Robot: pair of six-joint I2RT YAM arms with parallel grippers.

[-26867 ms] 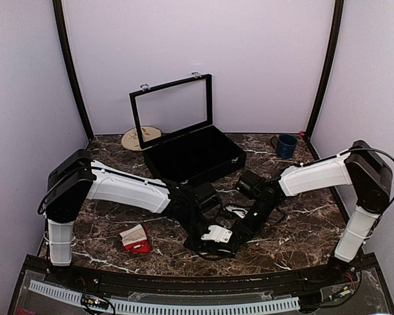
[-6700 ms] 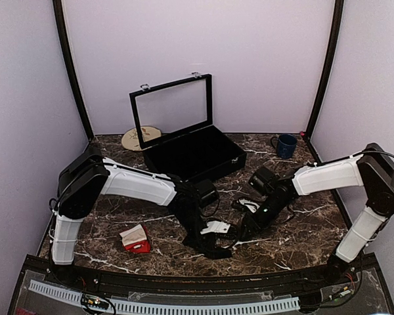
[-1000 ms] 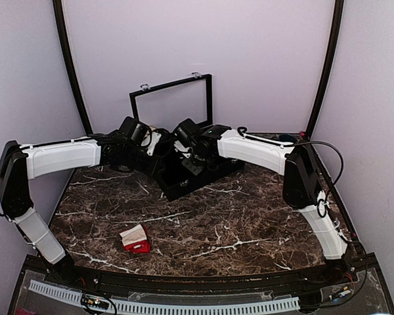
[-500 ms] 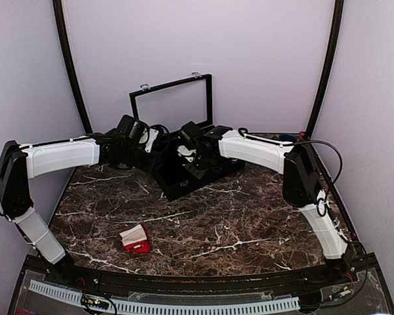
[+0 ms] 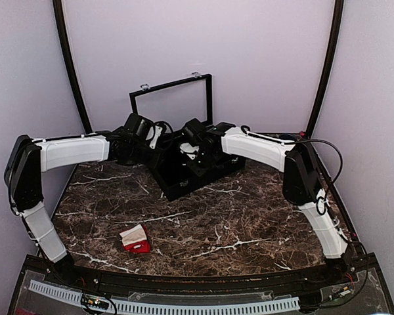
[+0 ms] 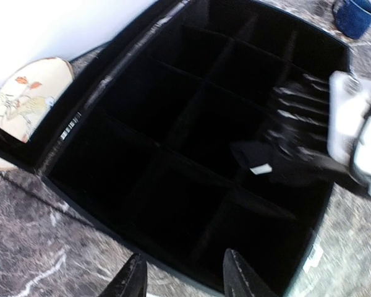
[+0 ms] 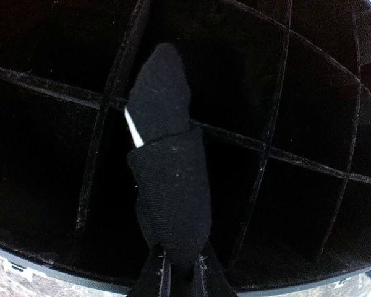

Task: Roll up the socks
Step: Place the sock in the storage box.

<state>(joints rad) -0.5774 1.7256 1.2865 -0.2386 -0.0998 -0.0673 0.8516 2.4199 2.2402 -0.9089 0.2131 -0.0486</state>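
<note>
Overall: both arms reach to the case (image 5: pixel 184 187) at the upper middle of the top view.
Other object: red with a cream band, lying in a small heap on the bench (image 5: pixel 249 223) at the lower left of the top view. It is well apart from the case and from both arms.
Case: black, with its lid (image 5: pixel 171 84) standing upright behind it. Dividers split the dark inside (image 6: pixel 130 161) into a grid of compartments.
Right jaws: closed on a black bundle (image 7: pixel 170 192), pinching its lower end at the bottom centre of the right wrist view.
Socks: a bundle of rolled dark fabric with a thin white strip at its left side. It runs from the bottom centre up toward the top of the frame, above a crossing of dividers (image 7: pixel 275 111). In the left wrist view it shows right of centre (image 6: pixel 250 154), blurred, over the grid. Whether it touches the case cannot be told.
Left jaws: open. The two fingers (image 6: pixel 133 281) stand apart at the bottom edge of the left wrist view with nothing between them, above the case's near wall.
Left arm (image 5: pixel 72 152): comes in from the left edge of the top view.
Right arm (image 5: pixel 256 147): comes in from the right, its head over the case.
Mug (image 6: pixel 352 15): blue, in the upper right corner of the left wrist view, on the bench beyond the case.
Disc (image 6: pixel 25 102): pale, round, with a flower drawing, at the left edge of that view, just beside the case.
</note>
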